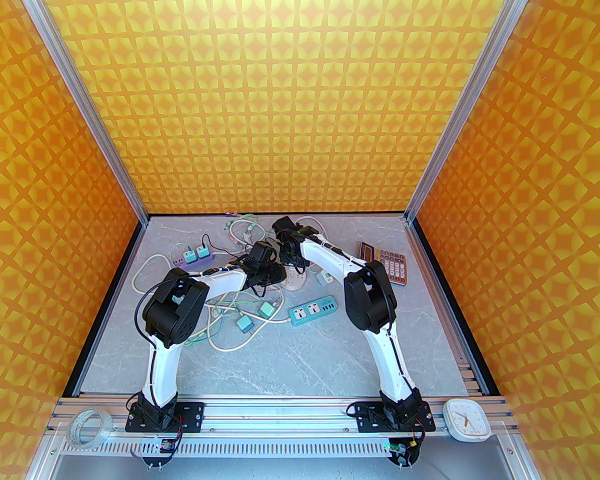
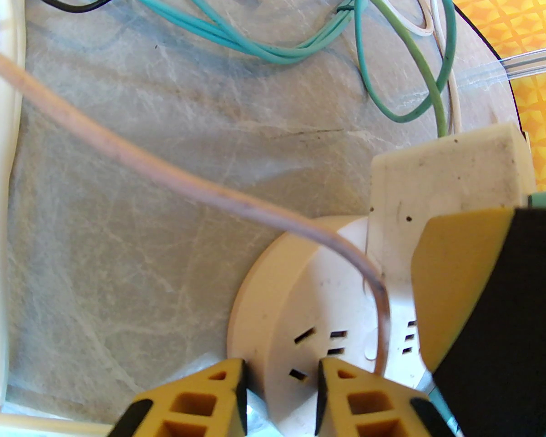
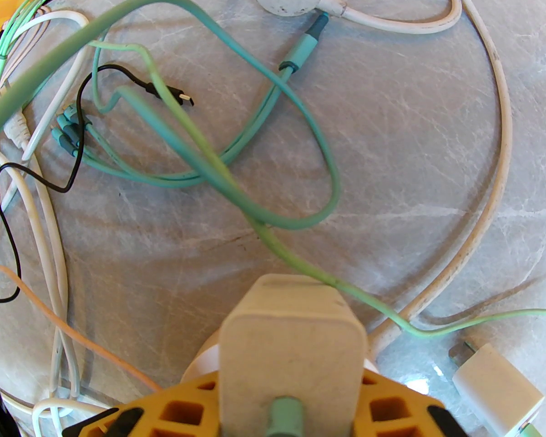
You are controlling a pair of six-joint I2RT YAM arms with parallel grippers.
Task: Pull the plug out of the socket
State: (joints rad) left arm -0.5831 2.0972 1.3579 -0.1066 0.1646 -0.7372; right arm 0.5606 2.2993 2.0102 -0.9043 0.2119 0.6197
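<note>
the white plug (image 3: 291, 335) stands up in the round white socket (image 2: 273, 317), mid tabletop (image 1: 305, 363), nearer the far edge. the right claw (image 3: 291, 408) pinches the plug. the left claw (image 2: 282, 398) squeezes the socket's rim. i think the pull should go straight up.

No text, brand or number can be read. The keys of the calculator (image 1: 387, 263) and the dial of the white clock (image 1: 466, 420) are seen too small for any mark to be made out.
</note>
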